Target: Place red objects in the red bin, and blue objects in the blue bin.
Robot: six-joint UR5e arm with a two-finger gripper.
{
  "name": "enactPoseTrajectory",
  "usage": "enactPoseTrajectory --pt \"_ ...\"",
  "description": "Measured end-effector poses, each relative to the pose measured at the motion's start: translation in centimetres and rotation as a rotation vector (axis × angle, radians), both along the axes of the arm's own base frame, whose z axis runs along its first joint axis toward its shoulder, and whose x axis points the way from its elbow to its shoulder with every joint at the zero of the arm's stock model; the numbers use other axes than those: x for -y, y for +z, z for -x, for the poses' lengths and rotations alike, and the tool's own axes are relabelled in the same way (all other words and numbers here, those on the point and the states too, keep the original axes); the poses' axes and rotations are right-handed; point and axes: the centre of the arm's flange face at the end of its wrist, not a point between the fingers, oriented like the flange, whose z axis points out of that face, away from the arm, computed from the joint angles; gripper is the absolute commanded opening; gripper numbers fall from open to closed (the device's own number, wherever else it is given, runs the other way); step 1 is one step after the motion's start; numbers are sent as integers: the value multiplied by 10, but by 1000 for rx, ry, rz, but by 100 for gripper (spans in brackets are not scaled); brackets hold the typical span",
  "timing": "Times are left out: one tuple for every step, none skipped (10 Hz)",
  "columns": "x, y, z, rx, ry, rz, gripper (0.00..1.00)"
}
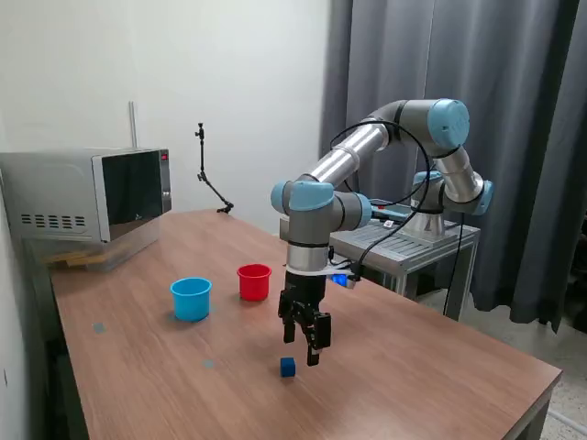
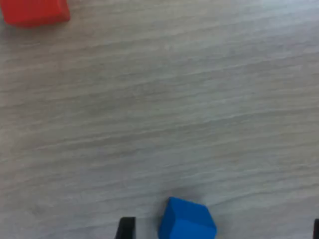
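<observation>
A small dark blue cube [image 1: 288, 367] lies on the wooden table, apart from the cups. My gripper [image 1: 304, 346] hangs just above the table, close beside the cube on the exterior view's right, open and empty. In the wrist view the blue cube [image 2: 187, 220] lies near one fingertip [image 2: 126, 228], between the widely spread fingers, and my gripper [image 2: 222, 231] holds nothing. A red cube [image 2: 35, 11] shows at that picture's corner; it does not show in the exterior view. The red cup [image 1: 254, 281] and the light blue cup [image 1: 191, 298] stand upright side by side farther back. No other cubes show.
A microwave [image 1: 87, 197] stands at the table's back corner on the exterior view's left. A small black stand [image 1: 209, 174] is at the far edge. The arm's base sits on a metal cart [image 1: 413, 240] beside the table [image 1: 440, 367]. A grey curtain hangs behind.
</observation>
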Motion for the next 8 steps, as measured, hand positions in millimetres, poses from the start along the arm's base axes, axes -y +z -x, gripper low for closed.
enactPoseTrajectory --pt "-1 -3 3 1 -15 -8 100" --pt "-2 -5 6 0 -34 -12 100" --pt "-3 -7 9 -1 -53 -14 100" --pt "-4 -9 11 -1 -70 -14 100" --pt "-4 -10 11 0 -83 -14 100" --pt "-5 -11 12 2 -91 -14 100" --pt "-5 -12 11 6 -97 -16 100" --pt "-5 -14 11 11 -100 -18 100"
